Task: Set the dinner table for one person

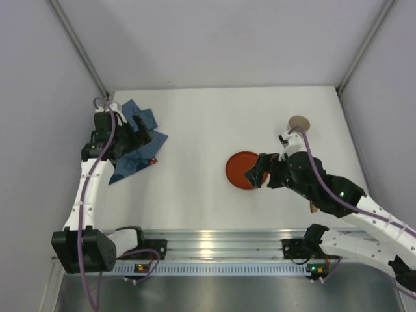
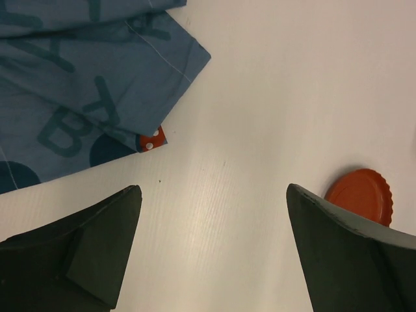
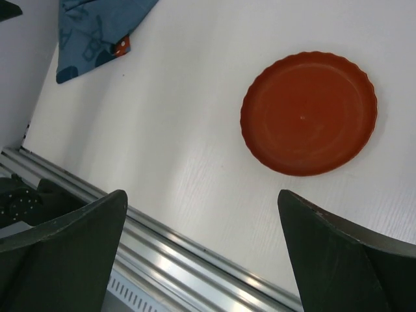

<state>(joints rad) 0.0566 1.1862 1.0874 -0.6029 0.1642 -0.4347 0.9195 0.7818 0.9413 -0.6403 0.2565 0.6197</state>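
Grey walls (image 1: 227, 39) boxed in the white table (image 1: 195, 117), which filled only the back part of the floor between them. Rumpled at its left lay the blue mat (image 2: 97, 58); the red plate (image 3: 309, 112) sat bare near the middle. Both the left gripper (image 2: 211, 195) and right gripper (image 3: 201, 195) gaped, empty. Dragged by one corner, the mat would likely bunch; the plate's low rim could slip a pinch.

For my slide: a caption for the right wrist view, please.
Open right gripper over the dinner table, near a red scalloped plate.
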